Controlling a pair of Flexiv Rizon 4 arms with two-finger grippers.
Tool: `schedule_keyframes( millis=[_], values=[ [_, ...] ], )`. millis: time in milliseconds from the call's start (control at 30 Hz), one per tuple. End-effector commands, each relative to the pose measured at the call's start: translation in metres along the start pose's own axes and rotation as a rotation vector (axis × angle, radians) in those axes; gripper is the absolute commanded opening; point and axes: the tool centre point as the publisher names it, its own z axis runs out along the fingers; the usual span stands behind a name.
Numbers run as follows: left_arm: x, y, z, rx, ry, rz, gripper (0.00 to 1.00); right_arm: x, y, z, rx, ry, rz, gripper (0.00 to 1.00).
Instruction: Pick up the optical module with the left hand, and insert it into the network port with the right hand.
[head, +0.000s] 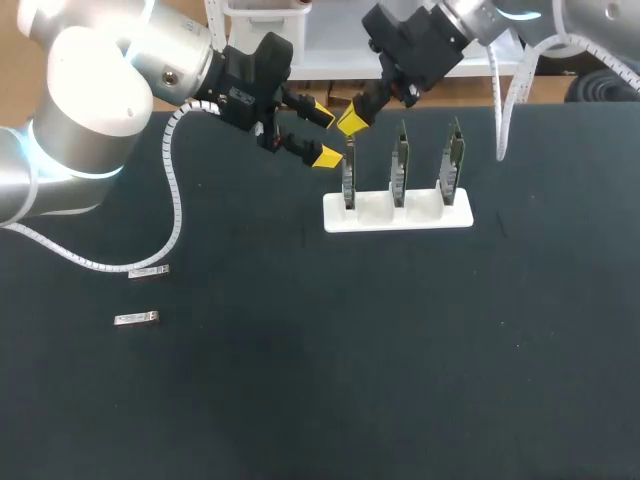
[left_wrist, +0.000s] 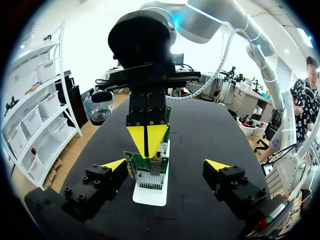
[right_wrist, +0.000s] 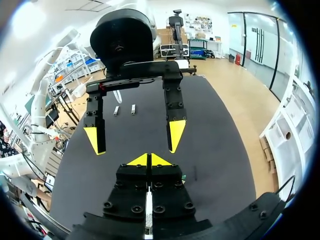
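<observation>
Two small silver optical modules (head: 150, 270) (head: 137, 319) lie on the dark table at the left, far from both grippers; the right wrist view shows them (right_wrist: 116, 110) (right_wrist: 133, 109) beyond the left gripper. A white holder (head: 397, 212) carries three upright green boards. My right gripper (head: 350, 122) (right_wrist: 148, 160) is shut with nothing visible in it, its tips just above the leftmost board (head: 348, 175). That board's metal port (left_wrist: 150, 176) faces my left gripper (head: 322, 133) (left_wrist: 165, 165), which stands open beside it, empty. From the left wrist view the right gripper (left_wrist: 146, 140) hangs over the board.
The other two boards (head: 400, 165) (head: 452, 160) stand to the right of the grippers in the same holder. A white spiral cable (head: 175, 190) hangs from my left arm over the table's left part.
</observation>
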Motion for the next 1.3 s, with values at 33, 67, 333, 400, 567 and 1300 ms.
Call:
schedule_keyframes(
  millis=[33, 67, 333, 400, 567, 1300],
  values=[
    [-0.001, 0.002, 0.0, 0.003, 0.004, -0.001, 1.0, 0.003, -0.002, 0.003, -0.004, 0.0, 0.002, 0.0],
    [-0.001, 0.002, 0.0, 0.003, 0.004, -0.001, 1.0, 0.004, -0.002, 0.003, -0.004, 0.001, 0.002, 0.0],
    [-0.001, 0.002, 0.0, 0.003, 0.004, -0.001, 1.0, 0.005, -0.002, 0.003, -0.007, 0.003, 0.005, 0.0],
    [-0.001, 0.002, 0.0, 0.003, 0.004, -0.001, 1.0, 0.005, -0.002, 0.003, -0.009, 0.003, 0.005, 0.0],
    [-0.001, 0.002, 0.0, 0.003, 0.004, -0.001, 1.0, 0.006, -0.001, 0.004, -0.013, 0.003, 0.007, 0.0],
    [-0.001, 0.002, 0.0, 0.003, 0.004, -0.001, 1.0, -0.018, 0.013, -0.023, 0.028, -0.039, -0.079, 0.0]
  ],
)
